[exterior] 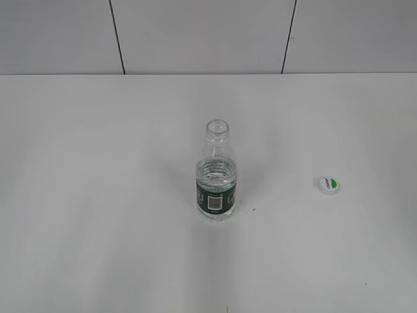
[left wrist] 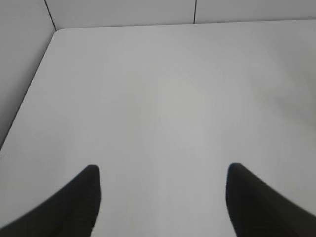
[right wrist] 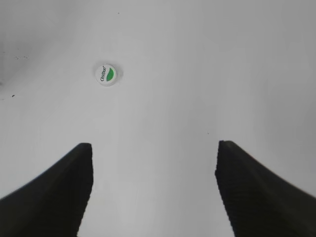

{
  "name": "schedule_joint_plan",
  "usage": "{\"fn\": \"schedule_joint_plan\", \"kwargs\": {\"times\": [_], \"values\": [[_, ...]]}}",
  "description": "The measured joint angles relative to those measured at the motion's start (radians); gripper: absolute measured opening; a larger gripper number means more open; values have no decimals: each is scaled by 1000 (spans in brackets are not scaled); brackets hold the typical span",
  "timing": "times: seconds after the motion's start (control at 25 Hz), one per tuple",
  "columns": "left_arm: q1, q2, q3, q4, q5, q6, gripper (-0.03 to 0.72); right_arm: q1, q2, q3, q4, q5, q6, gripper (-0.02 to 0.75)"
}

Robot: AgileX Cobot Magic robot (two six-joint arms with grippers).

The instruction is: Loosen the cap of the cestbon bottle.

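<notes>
- Bottle [exterior: 216, 175] is standing upright near the middle of the white counter [exterior: 98, 195], its mouth uncovered and its dark green label facing forward.
- Cap [exterior: 328, 185] is lying on the counter well to the bottle's right, green patch facing up.
- Left pincer [left wrist: 163, 197] is hanging spread wide over bare counter.
- Right pincer [right wrist: 153, 192] is hanging spread wide, gripping nothing, with the cap ahead.

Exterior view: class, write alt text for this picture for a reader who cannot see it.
An uncapped cestbon bottle stands upright near the middle of a white table, its mouth open. Its cap lies on the table to the right, apart from it, green patch up. No arm shows in this view.
</notes>
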Motion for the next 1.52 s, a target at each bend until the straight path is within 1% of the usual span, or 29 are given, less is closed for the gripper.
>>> {"fn": "schedule_joint_plan", "kwargs": {"times": [0.2, 0.36, 0.56, 0.84, 1.12, 1.52], "values": [[0, 0, 0, 0, 1, 0, 470, 0, -282, 161, 0, -44, -1, 592], [0, 0, 0, -1, 1, 0, 467, 0, -475, 250, -2, -45, -5, 592], [0, 0, 0, -1, 2, 0, 468, 0, -711, 328, -3, -22, -7, 592], [0, 0, 0, -1, 2, 0, 468, 0, -988, 360, -2, 29, -7, 592], [0, 0, 0, -1, 2, 0, 446, 0, -1023, 375, 1, 146, -7, 592], [0, -1, 0, -1, 2, 0, 433, 0, -1023, 381, 2, 159, -8, 592]]}}
